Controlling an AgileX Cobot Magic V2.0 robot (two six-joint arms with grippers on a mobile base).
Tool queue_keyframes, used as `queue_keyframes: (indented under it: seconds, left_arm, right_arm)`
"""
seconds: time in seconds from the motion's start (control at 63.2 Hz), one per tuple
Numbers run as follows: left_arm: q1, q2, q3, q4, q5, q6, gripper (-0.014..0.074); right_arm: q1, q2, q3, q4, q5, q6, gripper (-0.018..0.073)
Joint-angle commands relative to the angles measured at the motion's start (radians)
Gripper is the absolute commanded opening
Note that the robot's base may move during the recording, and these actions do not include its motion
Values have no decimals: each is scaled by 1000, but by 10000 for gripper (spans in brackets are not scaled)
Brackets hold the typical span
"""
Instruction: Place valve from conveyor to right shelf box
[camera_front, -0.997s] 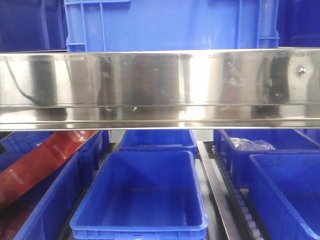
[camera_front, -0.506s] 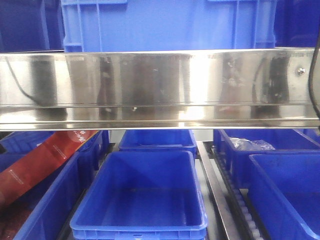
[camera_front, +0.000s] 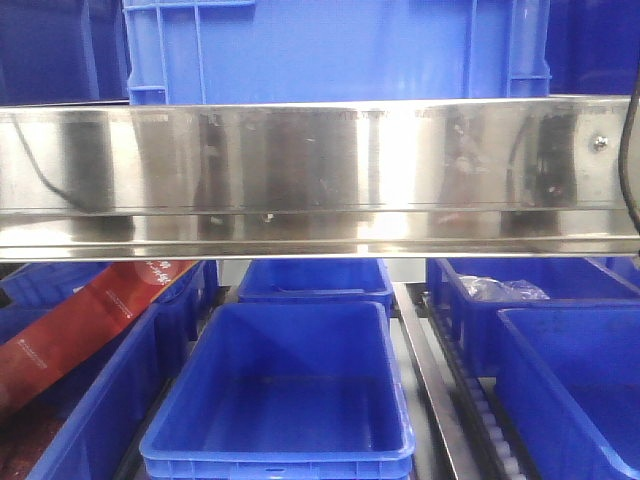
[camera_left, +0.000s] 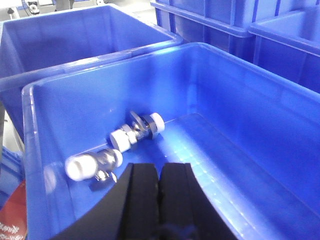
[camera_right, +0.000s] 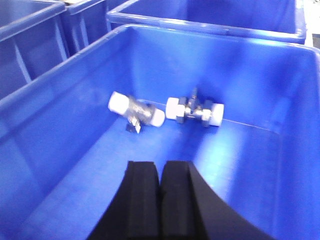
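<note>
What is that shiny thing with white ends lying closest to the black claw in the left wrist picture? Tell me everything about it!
It is a small valve, with a shiny silver metal body, a white cap on its left end and a little metal handle or stub underneath. It looks a bit blurred. It lies on its side on the floor of a blue plastic bin, near the wall, beside a second valve. Nothing grips it.

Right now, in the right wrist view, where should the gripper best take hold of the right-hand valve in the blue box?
Probably on the metal middle body of the valve, coming from above, fingers straddling its long axis. It lies flat on the box floor; the white end caps look rounder and could slip.
</note>
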Motion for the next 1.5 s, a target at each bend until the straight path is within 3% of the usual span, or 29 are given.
queue_keyframes:
  seconds: [0.0,0.063,0.237,0.491,0.712,0.981,1.123,1.282,1.487]
  left_arm:
    - [12,-45,-1,-44,47,-9,-111]
    - [12,-87,40,-44,38,-5,-111]
    - [12,-239,271,-50,-136,-5,-111]
    - [16,-487,683,-42,-395,-5,-111]
    - [16,-702,997,-42,-582,-5,-111]
    - [31,-931,1250,-44,-577,-5,-111]
    - [121,-1027,1349,-112,-571,-5,-111]
    - [226,-1109,1385,-114,-520,-5,-111]
    - [294,-1147,1387,-114,-498,-5,-111]
  right_arm:
    - [-11,-32,-5,-4,-16,-9,-168]
    - [-12,-54,7,-6,-24,-9,-168]
    - [-12,-167,149,-11,-141,-9,-168]
    - [-12,-403,525,-36,-391,-9,-168]
    - [-23,-606,796,-107,-453,-9,-168]
    - [-130,-876,1129,-87,-519,15,-168]
    - [-158,-1022,1253,-87,-522,15,-168]
    - [-160,-1158,1329,-87,-484,15,-168]
    - [-159,-1255,1345,-87,-425,15,-168]
